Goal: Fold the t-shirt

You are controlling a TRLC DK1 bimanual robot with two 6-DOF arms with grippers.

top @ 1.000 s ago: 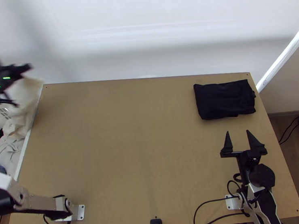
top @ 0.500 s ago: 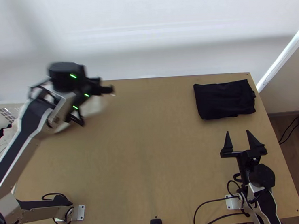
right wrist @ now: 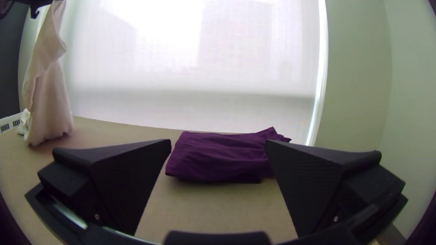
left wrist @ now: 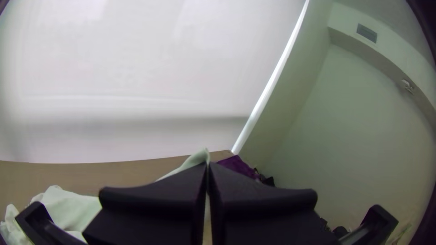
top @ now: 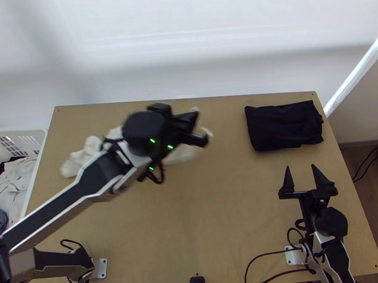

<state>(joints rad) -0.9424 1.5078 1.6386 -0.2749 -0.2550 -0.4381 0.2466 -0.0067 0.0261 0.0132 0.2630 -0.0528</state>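
Observation:
My left gripper (top: 196,127) is held above the table's upper middle. In the left wrist view this gripper (left wrist: 207,164) is shut, pinching a peak of the white t-shirt (left wrist: 68,206) at its fingertips. The cream-white t-shirt (top: 80,159) trails to the left under the arm; in the right wrist view the shirt (right wrist: 50,97) hangs long and bunched, its lower part at the table. At the table's right side my right gripper (top: 300,167) stands open; nothing is between the fingers of this gripper (right wrist: 218,144) in its wrist view.
A folded dark cloth (top: 284,126) lies at the table's far right, beyond the right gripper; it looks purple in the wrist views. A white basket (top: 42,137) with clothes stands off the left edge. Bare wood (top: 203,207) spans the table's middle.
From beside the basket at the far left, my left gripper has swung right over the table, drawing the white shirt onto it. The right arm and dark cloth have stayed put.

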